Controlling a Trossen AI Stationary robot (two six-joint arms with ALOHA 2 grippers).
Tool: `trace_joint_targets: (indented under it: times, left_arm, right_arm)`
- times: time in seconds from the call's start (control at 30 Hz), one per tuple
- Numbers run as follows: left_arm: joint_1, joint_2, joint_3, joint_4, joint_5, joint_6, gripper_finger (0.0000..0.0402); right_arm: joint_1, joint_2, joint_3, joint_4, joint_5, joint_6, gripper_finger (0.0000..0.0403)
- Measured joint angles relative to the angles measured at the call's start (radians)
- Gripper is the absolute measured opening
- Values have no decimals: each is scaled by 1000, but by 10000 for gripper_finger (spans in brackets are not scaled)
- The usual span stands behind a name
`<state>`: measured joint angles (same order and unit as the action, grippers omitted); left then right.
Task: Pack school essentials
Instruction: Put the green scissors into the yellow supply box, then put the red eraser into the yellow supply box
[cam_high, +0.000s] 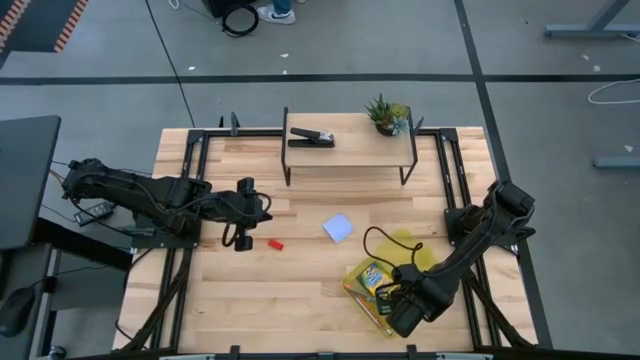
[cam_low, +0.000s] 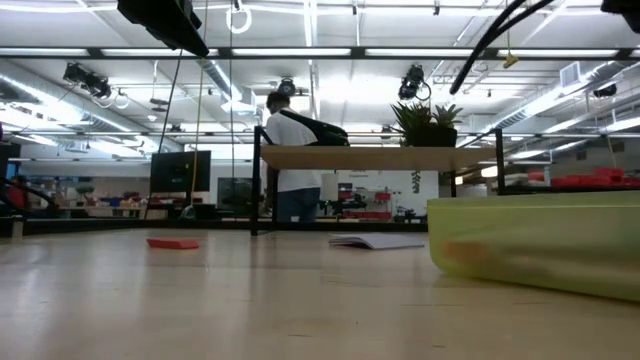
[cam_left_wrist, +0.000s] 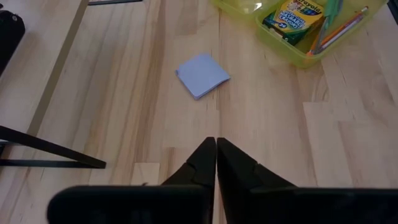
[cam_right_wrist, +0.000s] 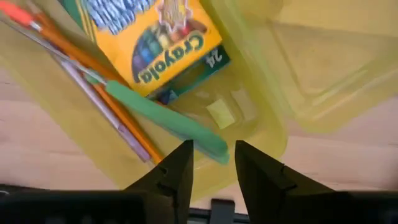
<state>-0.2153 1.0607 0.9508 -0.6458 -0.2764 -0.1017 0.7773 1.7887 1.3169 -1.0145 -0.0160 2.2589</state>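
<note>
A translucent yellow-green case (cam_high: 358, 290) lies near the table's near right, its lid (cam_high: 407, 243) open toward the far side. In it are the crayon box (cam_right_wrist: 163, 43), the green-handled scissors (cam_right_wrist: 163, 118) and the orange and pink pencils (cam_right_wrist: 118, 115). My right gripper (cam_right_wrist: 214, 163) is open just above the scissors handle and touches nothing that shows. The pale blue notepad (cam_high: 338, 228) lies flat mid-table. The tiny red piece (cam_high: 275, 243) lies on the wood just right of my left gripper (cam_high: 240, 240), which is shut (cam_left_wrist: 216, 152) and holds nothing.
A raised wooden shelf (cam_high: 350, 152) on black legs stands at the far edge, carrying the black stapler (cam_high: 311, 138) and the small potted plant (cam_high: 387, 115). A black cable (cam_high: 380, 240) loops beside the case lid. A person (cam_low: 292, 165) stands in the room beyond the table.
</note>
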Motion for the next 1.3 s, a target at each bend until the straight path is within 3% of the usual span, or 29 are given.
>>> trace_joint_targets:
  times: [0.43, 0.93, 1.17, 1.3]
  left_arm:
    - [-1, 0, 0, -1, 0, 0, 13]
    - [-1, 0, 0, 3, 0, 0, 16]
    - [0, 20, 0, 8, 0, 0, 20]
    - [-7, 54, -19, 10, 4, -43, 31]
  right_arm:
    - [-1, -16, 0, -62, 150, -17, 124]
    - [-15, -7, -2, 5, 200, -129, 124]
    - [-102, -11, -2, 152, 198, -413, 124]
    - [-177, -11, -2, 148, 198, -547, 124]
